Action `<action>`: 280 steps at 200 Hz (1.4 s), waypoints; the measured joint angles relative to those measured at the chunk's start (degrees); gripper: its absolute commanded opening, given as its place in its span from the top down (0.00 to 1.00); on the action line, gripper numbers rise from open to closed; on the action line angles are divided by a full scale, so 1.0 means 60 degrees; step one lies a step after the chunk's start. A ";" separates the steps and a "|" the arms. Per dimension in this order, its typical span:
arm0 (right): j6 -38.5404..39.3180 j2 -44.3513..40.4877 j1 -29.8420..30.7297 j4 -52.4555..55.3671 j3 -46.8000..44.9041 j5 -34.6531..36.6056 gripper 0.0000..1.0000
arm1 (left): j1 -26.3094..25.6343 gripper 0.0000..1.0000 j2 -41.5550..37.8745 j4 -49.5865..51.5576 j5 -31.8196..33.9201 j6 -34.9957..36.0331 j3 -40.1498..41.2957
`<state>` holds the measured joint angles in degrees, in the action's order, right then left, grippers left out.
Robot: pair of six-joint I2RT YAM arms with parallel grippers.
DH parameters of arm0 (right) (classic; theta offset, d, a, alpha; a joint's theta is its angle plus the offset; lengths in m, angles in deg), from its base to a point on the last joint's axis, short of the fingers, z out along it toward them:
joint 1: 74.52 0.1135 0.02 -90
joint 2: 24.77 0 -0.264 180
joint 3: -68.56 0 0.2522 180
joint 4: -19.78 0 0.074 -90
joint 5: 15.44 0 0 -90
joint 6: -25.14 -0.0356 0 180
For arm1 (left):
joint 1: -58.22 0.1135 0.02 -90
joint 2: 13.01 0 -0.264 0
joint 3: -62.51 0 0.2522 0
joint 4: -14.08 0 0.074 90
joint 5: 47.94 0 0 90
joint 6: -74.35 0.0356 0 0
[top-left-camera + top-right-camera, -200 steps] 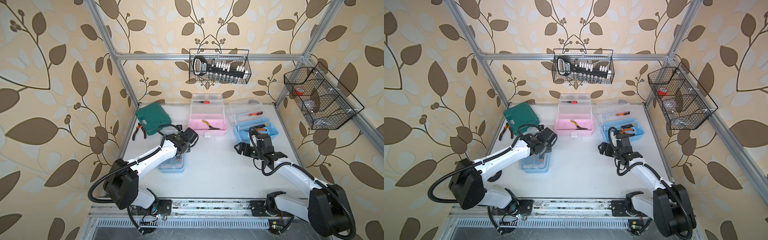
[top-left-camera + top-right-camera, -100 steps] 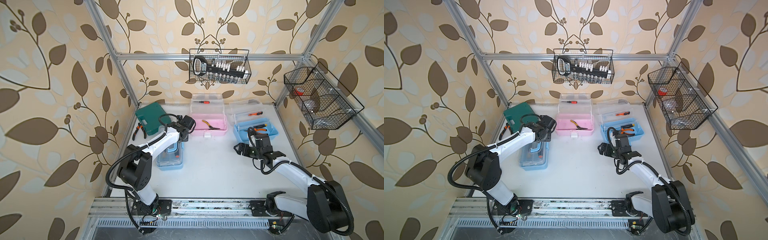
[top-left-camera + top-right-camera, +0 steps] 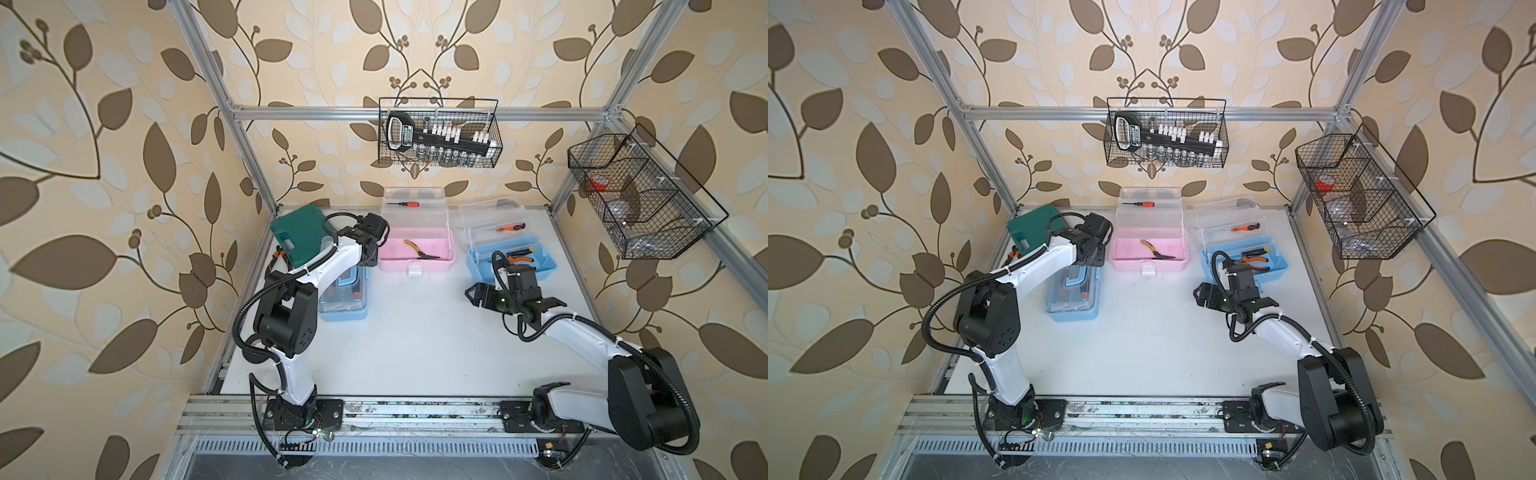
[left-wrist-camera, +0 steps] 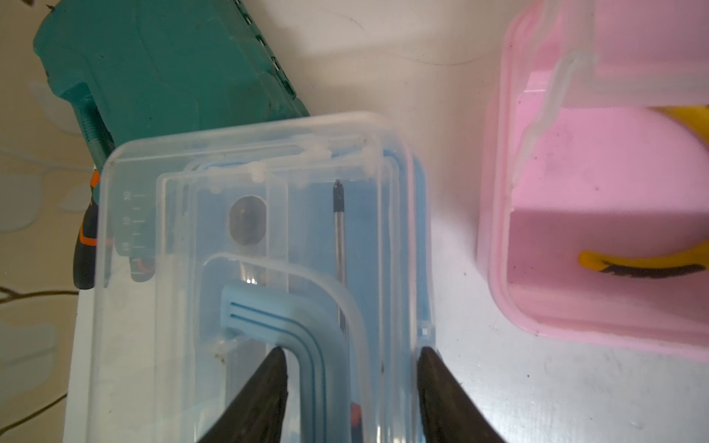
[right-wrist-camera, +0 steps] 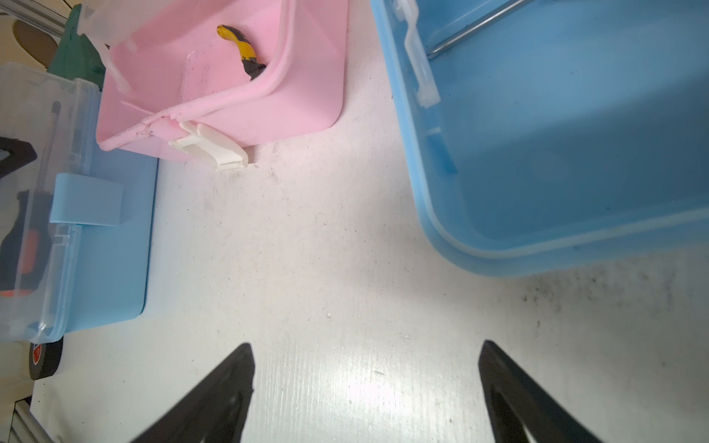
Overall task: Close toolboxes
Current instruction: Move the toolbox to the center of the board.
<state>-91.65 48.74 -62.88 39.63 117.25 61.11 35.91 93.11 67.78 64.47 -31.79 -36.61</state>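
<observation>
Three toolboxes stand on the white table (image 3: 415, 340). The left light-blue toolbox (image 3: 343, 299) (image 3: 1073, 299) has its clear lid (image 4: 245, 214) down and its blue latch (image 5: 86, 199) folded over the right side. My left gripper (image 4: 351, 349) (image 3: 369, 257) hangs over the back end of that lid, jaws partly apart, straddling the flat blue handle (image 4: 307, 345). The pink toolbox (image 3: 415, 266) (image 3: 1148, 266) and the right light-blue toolbox (image 3: 540, 266) (image 3: 1273, 268) have their lids standing up. My right gripper (image 5: 366, 345) (image 3: 473, 295) is open and empty over bare table, in front of the right box.
A dark green case (image 3: 297, 232) lies at the back left, touching the left box, with pliers (image 3: 276, 259) beside it. Yellow-handled pliers (image 3: 419, 251) lie in the pink box. Wire baskets hang on the back wall (image 3: 438, 137) and right wall (image 3: 640, 191).
My left arm has moved toward the back wall, elbow lifting, and the left box has slid back with it. The right gripper has shifted only slightly.
</observation>
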 measured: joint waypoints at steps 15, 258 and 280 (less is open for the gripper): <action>-0.0022 0.0098 0.0044 0.0015 0.0106 -0.0015 0.12 | 0.0058 0.46 0.0171 0.0029 -0.0084 0.0171 -0.0244; 0.0918 0.6852 0.1381 0.1526 0.7610 0.2481 0.24 | -0.0215 0.01 -0.3144 -0.0648 -0.2863 -0.0204 0.2273; 0.1013 0.6936 0.1450 0.1541 0.7624 0.2699 0.25 | -0.0357 0.01 -0.3519 -0.0667 -0.2973 -0.0339 0.2441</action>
<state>-85.57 90.36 -54.18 48.88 163.00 77.31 33.77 72.00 63.78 46.64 -33.83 -21.97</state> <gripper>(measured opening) 0.756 0.989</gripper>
